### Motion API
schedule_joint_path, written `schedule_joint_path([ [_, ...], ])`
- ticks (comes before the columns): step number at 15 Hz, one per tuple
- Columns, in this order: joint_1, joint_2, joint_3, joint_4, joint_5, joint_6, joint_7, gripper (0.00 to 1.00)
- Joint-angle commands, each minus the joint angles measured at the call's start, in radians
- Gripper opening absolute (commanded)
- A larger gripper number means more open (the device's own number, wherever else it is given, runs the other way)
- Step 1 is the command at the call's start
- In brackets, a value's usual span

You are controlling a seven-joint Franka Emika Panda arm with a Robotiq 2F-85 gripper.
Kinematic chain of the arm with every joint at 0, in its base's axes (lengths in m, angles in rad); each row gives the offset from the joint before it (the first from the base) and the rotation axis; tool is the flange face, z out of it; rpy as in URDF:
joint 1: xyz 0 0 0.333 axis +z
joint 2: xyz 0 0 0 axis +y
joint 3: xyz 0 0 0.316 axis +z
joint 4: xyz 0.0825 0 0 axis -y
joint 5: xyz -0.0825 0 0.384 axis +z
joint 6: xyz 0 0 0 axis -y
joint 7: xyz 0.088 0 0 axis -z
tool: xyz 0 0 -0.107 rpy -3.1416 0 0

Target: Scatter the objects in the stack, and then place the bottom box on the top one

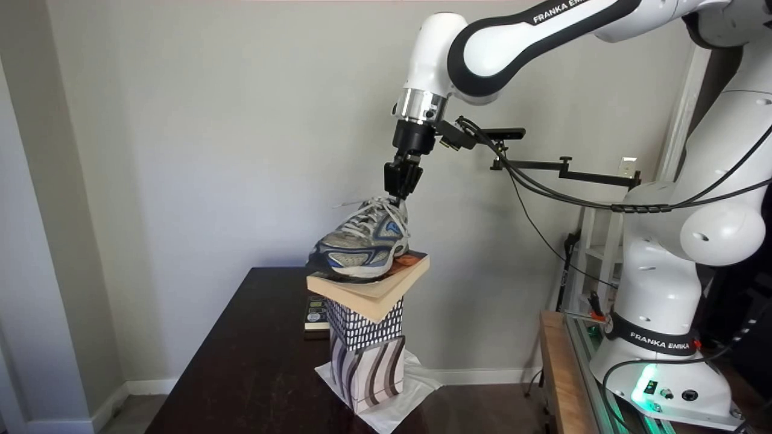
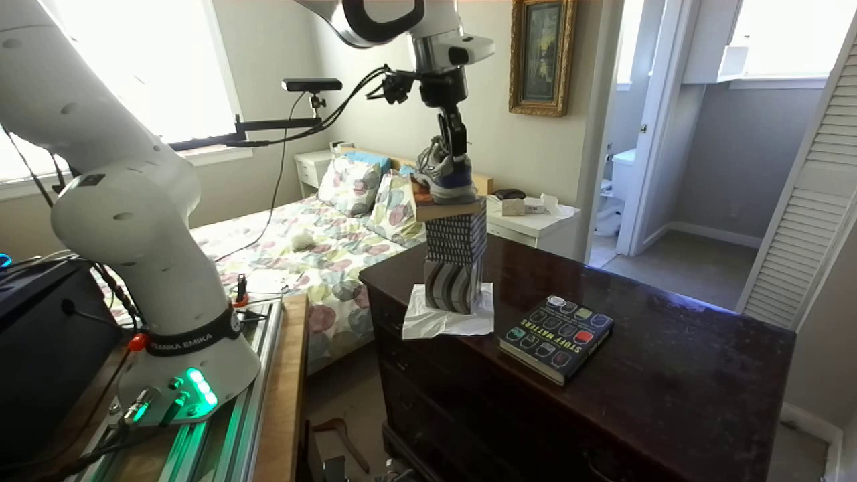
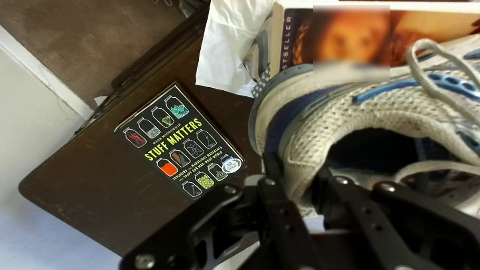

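Your running shoe (image 1: 362,247), at the centre of the frame in an exterior view, lies uppermost: open pale mesh, blue and silver-grey overlays, a pale midsole, laces in loose loops. Your gripper (image 3: 298,174), entering from the bottom of the wrist view, pinches the heel wall, one black finger outside the collar and one within the shoe's opening. Beneath the sole you see a thick paperback (image 1: 377,294), its cream page edges jutting past the box below, its cover dark and orange, partly blurred in the wrist view. Under it stands the upper box (image 2: 455,237), straight-sided, patterned with rows of small brick-like marks. This rests on the lower box (image 2: 450,288), also upright, printed with broad wavy bands of grey and white. Below both you find a thin, creased white sheet (image 2: 435,326), spread on the dresser (image 2: 683,375), whose dark brown wooden top has a sheen. On that top, right of and below centre in an exterior view and left of centre in the wrist view, lies your "Stuff Matters" hardcover (image 2: 557,338), face up, black, rows of drawn jars around yellow lettering
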Motion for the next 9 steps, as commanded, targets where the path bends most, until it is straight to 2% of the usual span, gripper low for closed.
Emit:
schedule_joint_path([
  [1, -0.009, -0.004, 0.009, 0.014, 0.012, -0.001, 0.025, 0.06],
  [9, -0.016, -0.051, -0.002, 0.045, 0.015, -0.023, 0.019, 0.06],
])
